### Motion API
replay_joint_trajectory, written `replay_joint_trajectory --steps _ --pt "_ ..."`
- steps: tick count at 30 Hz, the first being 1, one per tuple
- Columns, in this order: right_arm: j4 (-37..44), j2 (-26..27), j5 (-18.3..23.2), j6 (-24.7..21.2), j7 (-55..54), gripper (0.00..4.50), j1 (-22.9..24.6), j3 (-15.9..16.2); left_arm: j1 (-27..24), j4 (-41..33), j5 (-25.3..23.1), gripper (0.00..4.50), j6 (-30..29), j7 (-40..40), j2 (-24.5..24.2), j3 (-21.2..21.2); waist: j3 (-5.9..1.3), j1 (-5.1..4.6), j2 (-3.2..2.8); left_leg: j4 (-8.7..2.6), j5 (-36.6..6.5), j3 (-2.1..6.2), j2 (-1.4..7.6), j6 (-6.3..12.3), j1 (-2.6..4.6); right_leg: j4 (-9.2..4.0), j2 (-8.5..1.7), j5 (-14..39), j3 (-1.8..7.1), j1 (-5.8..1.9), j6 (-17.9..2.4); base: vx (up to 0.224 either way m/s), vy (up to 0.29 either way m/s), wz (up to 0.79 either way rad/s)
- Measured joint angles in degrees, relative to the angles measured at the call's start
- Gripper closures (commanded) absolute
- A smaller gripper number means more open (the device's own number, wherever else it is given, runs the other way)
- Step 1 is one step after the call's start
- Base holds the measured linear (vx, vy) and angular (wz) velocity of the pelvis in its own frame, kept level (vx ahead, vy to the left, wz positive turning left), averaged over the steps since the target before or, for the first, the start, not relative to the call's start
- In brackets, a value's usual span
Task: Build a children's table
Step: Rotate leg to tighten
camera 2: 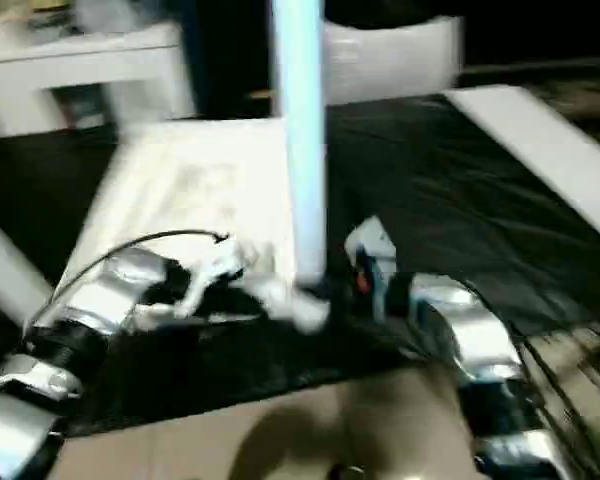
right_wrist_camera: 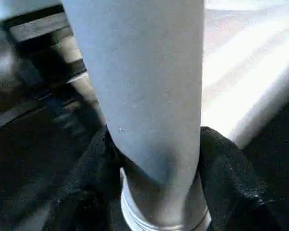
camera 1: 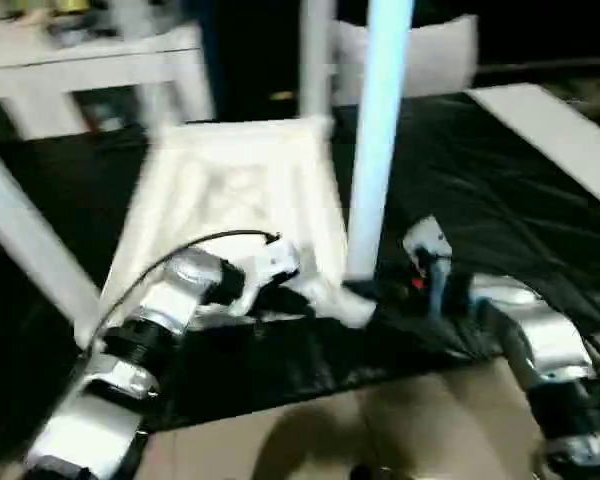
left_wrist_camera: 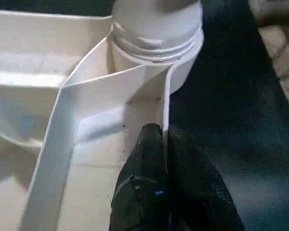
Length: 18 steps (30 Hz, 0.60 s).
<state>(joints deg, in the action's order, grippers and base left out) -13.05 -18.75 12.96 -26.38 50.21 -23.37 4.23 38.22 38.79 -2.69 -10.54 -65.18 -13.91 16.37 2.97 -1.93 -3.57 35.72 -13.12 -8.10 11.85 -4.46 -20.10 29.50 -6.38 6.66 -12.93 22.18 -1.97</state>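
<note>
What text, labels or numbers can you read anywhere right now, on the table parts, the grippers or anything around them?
None can be read.
Tabletop, leg: plain, no print visible.
Left gripper, right gripper: no lettering visible.
Shelf clutter: too blurred to read.

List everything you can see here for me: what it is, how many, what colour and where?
table top: one, white, ribbed underside up, lying on the black cover.
legs: four, white; one upright at the top's near right corner, one upright at each far corner, one slanting at the left.
black cover: one, over the work surface.
white furniture: one piece, at the back left.
white board: one, on the cover at the right.
left gripper: black fingers pinched shut on the top's rim wall.
right gripper: black fingers on either side of the near leg, low down.
</note>
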Motion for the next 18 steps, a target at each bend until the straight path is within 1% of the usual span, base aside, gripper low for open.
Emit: replay_joint_trajectory --steps 1,2,3,5,6,7,8,10,11,13,14,17,18 --pt "-0.50 1.11 -0.45 -0.39 -2.44 2.52 -0.41 -0.53 -0.07 -0.03 -0.01 4.50 -1.09 2.08 0.85 -0.48 0.01 -0.81 -0.02 -0.01 0.00 0.16 0.08 0.00 -0.01 -0.18 0.02 0.00 -0.25 -0.19 0.00 0.000 0.000 0.00" --pt "-0.75 1.96 -1.02 -0.87 -4.74 2.52 -0.91 -0.95 -0.12 -0.31 0.00 4.50 -2.21 3.86 1.54 -0.96 0.02 -1.46 0.01 -0.02 -0.01 0.19 0.07 -0.01 0.01 -0.18 0.02 0.00 -0.25 -0.20 0.00 0.000 0.000 0.00" --pt "-1.44 4.79 -2.37 -1.74 -10.24 2.52 -1.94 -2.10 -0.11 -0.32 -0.19 4.50 -4.06 8.43 3.39 -2.22 0.04 -2.40 0.03 -0.04 -0.01 0.21 0.01 -0.01 0.03 -0.14 0.00 0.00 -0.26 -0.21 0.00 0.000 0.000 0.00" --pt "-2.41 7.16 -3.86 -2.29 -16.06 2.52 -3.36 -2.94 0.05 -0.32 -0.80 4.50 -5.20 13.25 5.55 -3.16 0.03 -3.39 0.03 -0.06 -0.02 0.21 -0.01 -0.02 -0.01 -0.19 -0.03 0.00 -0.46 -0.18 0.00 0.000 0.000 0.00" --pt "-3.06 8.00 -4.20 -2.28 -18.48 2.52 -3.91 -3.46 0.21 -0.31 -1.06 4.50 -5.60 15.46 6.65 -3.39 0.03 -4.08 0.04 -0.09 -0.05 0.24 -0.01 0.00 -0.12 -0.26 -0.02 -0.01 -0.55 -0.18 0.00 0.000 0.000 0.00" --pt "-3.45 8.54 -4.54 -2.13 -19.93 2.18 -4.19 -3.85 0.35 -0.28 -1.41 4.50 -5.87 16.87 7.54 -3.54 0.03 -4.42 0.03 -0.16 -0.07 0.26 -0.02 0.02 -0.15 -0.33 -0.03 -0.01 -0.55 -0.18 0.01 0.000 0.000 0.00" --pt "-4.14 9.16 -4.93 -1.15 -21.69 2.18 -4.48 -4.07 0.60 -0.06 -1.59 4.50 -6.12 18.64 8.40 -3.71 0.00 -4.70 -0.01 -0.22 -0.09 0.33 -0.04 0.05 -0.19 -0.37 -0.03 -0.02 -0.53 -0.18 0.02 0.000 0.000 0.00" --pt "-5.35 10.15 -5.86 0.80 -23.92 1.82 -4.76 -4.29 0.88 0.21 -1.72 4.50 -6.29 20.98 9.48 -3.81 -0.07 -4.95 -0.12 -0.23 -0.25 0.44 -0.12 0.08 -0.26 -0.36 -0.05 -0.07 -0.47 -0.18 0.10 0.000 0.000 0.00" --pt "-5.64 10.63 -5.96 1.50 -24.57 1.82 -4.77 -4.42 0.93 0.21 -1.76 4.50 -6.30 21.73 9.76 -3.82 -0.09 -4.96 -0.16 -0.23 -0.29 0.49 -0.14 0.11 -0.29 -0.34 -0.05 -0.07 -0.47 -0.17 0.10 0.000 0.000 0.00" --pt "-5.76 11.10 -6.00 2.21 -25.19 1.56 -4.74 -4.63 1.07 0.20 -1.89 4.50 -6.31 22.36 9.99 -3.81 -0.13 -4.90 -0.22 -0.25 -0.41 0.59 -0.20 0.11 -0.35 -0.29 -0.05 -0.08 -0.40 -0.15 0.10 0.000 0.000 0.00" --pt "-5.70 11.10 -6.00 2.29 -25.09 1.56 -4.68 -4.66 1.10 0.19 -1.93 4.50 -6.31 22.35 9.99 -3.78 -0.14 -4.84 -0.23 -0.25 -0.47 0.62 -0.22 0.12 -0.36 -0.22 -0.05 -0.09 -0.35 -0.14 0.09 0.000 0.000 0.00" --pt "-5.32 11.06 -5.98 2.98 -24.41 1.18 -4.21 -4.67 1.18 0.07 -2.01 4.50 -6.30 22.28 10.00 -3.69 -0.14 -4.54 -0.23 -0.25 -0.58 0.68 -0.28 0.09 -0.34 0.10 -0.09 -0.12 -0.23 -0.05 0.04 0.000 0.000 0.00" --pt "-5.15 10.75 -5.83 3.46 -23.65 1.18 -3.94 -4.77 1.18 -0.10 -2.02 4.50 -6.23 21.96 9.92 -3.60 -0.14 -4.33 -0.23 -0.25 -0.58 0.68 -0.29 0.10 -0.35 0.27 -0.09 -0.13 -0.17 0.05 0.03 0.000 0.000 0.00"
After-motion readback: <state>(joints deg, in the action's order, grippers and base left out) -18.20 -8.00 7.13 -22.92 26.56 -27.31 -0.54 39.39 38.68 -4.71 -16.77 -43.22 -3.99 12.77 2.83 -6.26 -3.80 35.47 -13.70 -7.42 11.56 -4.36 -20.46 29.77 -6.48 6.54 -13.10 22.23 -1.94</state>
